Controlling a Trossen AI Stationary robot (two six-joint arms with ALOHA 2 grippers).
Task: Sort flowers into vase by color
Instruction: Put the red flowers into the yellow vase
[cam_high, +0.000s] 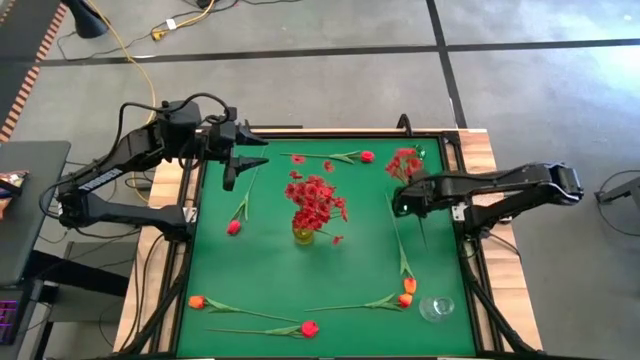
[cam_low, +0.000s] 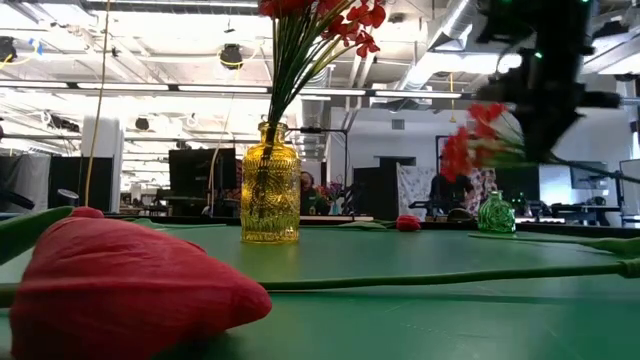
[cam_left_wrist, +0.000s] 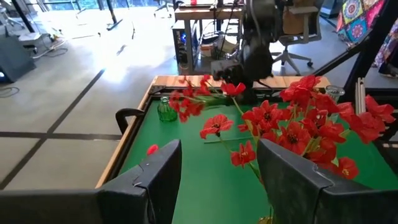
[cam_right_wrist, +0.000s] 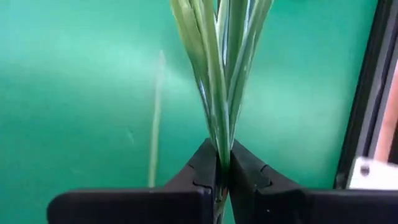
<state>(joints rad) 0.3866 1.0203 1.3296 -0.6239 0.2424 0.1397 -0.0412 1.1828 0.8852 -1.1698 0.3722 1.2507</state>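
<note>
Already one red bunch fills the centre vase (cam_high: 303, 235); right gripper (cam_right_wrist: 222, 167) clamps another sprig (cam_high: 405, 162), tulips (cam_high: 233, 226) remain, left gripper (cam_left_wrist: 217, 171) spread empty.

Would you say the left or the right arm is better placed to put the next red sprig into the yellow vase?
The right: its gripper is already shut on a red sprig and is raised over the right side of the mat. The left gripper is open and empty.

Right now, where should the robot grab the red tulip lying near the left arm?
Grip the red tulip by its thin green stem, midway, not the soft bud. It lies flat on the green mat, so come straight down with the left gripper, jaws across the stem.
</note>
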